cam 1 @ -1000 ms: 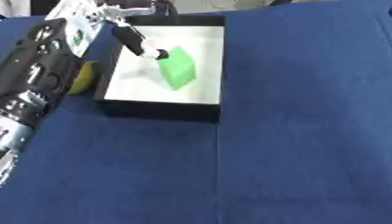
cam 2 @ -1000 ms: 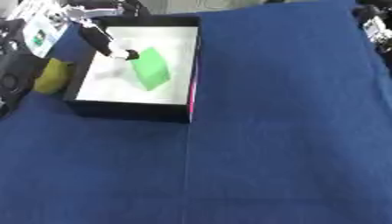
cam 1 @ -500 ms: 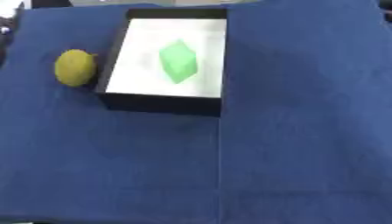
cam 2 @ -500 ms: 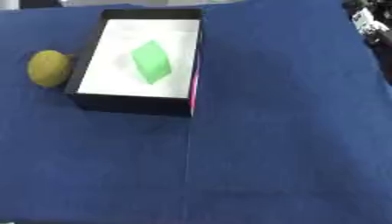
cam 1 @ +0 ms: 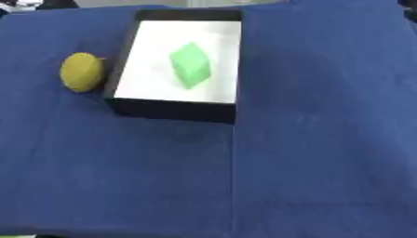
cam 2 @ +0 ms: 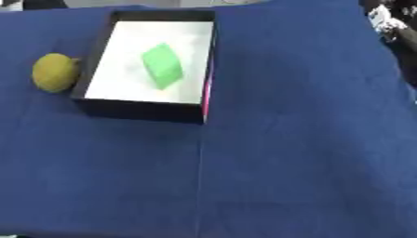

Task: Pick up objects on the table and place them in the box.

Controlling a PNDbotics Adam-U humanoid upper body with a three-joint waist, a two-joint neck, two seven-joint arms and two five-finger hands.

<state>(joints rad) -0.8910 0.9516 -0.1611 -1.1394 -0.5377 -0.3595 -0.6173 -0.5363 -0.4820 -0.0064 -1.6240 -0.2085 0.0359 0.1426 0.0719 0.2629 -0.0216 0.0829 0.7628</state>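
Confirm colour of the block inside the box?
Light green block, lying on the box's white floor; the left eye view shows it best.

Light: even and bright, no hard glare on the blue tablecloth [cam 1: 309, 139].
Brightest area: white floor of the black box [cam 1: 175, 109], nearly washed out.
Shadows: soft, beside the green block [cam 1: 190, 64] and yellow-green fruit [cam 1: 81, 71].
Sharpness: both views soft, edges smeared.
Corners: dark shapes, too blurred to make out.
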